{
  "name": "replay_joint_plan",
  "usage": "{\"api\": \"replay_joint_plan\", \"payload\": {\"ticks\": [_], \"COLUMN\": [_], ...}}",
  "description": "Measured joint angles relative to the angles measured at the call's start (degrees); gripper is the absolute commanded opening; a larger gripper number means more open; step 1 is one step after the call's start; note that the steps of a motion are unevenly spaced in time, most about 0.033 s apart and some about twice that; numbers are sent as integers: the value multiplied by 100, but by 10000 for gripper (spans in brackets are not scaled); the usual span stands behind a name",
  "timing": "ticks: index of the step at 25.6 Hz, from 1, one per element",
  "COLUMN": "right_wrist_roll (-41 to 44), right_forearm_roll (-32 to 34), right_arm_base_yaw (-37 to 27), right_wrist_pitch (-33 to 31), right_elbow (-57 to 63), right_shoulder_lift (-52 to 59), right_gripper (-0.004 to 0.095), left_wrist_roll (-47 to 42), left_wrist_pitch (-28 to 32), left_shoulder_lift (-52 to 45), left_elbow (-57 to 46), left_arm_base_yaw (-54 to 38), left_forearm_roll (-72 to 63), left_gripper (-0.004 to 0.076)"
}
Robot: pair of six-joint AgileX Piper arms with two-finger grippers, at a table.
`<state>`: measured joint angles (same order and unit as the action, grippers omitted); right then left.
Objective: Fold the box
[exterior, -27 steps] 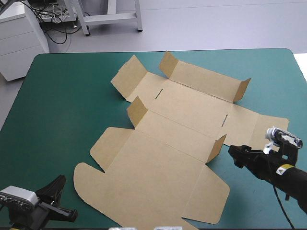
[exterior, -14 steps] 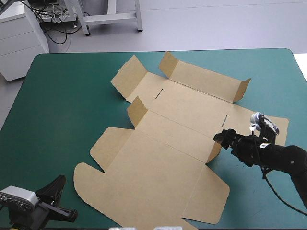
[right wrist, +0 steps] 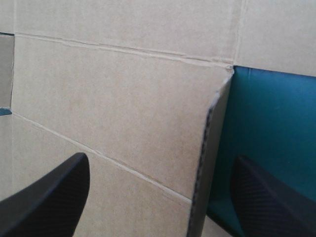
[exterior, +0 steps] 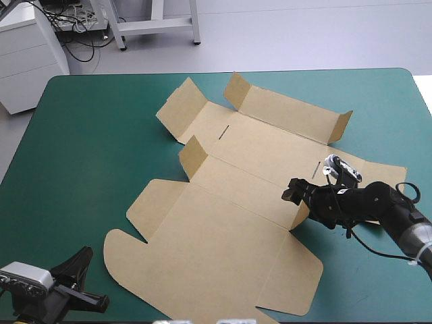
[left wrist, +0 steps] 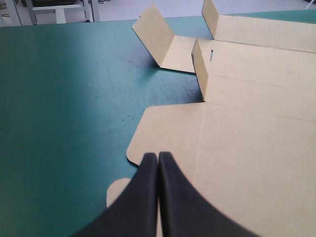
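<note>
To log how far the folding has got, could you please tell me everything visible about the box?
The box is a cut sheet of brown corrugated board, creased and slotted, lying mostly flat on the teal-green cover. Several short flaps stand raised; the rounded lid panel lies flat nearest the robot. The open right tool straddles one raised flap; contact is unclear.
</note>
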<state>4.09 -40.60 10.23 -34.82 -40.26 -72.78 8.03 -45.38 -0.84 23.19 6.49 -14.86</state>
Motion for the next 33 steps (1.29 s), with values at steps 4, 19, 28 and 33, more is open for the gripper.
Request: {"api": "replay_joint_plan", "payload": {"ticks": [4, 19, 28, 33], "right_wrist_roll": [0, -198, -708, -1418], "right_forearm_roll": [6, 433, 2433, 2884], "right_arm_base_yaw": [0, 5, 5, 5], "right_wrist_pitch": [17, -424, -2638, -3290], "right_elbow": [-81, -271, -2830, -4168], "right_shoulder_lift": [-192, -255, -1212, -2001], "right_gripper": [438, -2, -3, -3], "left_wrist_roll": [0, 0, 0, 0], "left_wrist_pitch": [0, 7, 7, 7], "left_shoulder_lift": [0, 0, 0, 0], "left_elbow": [0, 0, 0, 0], "left_arm_base_yaw": [0, -6, -6, -6], "left_forearm_roll": [0, -6, -6, -6], "left_gripper": [-32, -32, -32, -32]}}
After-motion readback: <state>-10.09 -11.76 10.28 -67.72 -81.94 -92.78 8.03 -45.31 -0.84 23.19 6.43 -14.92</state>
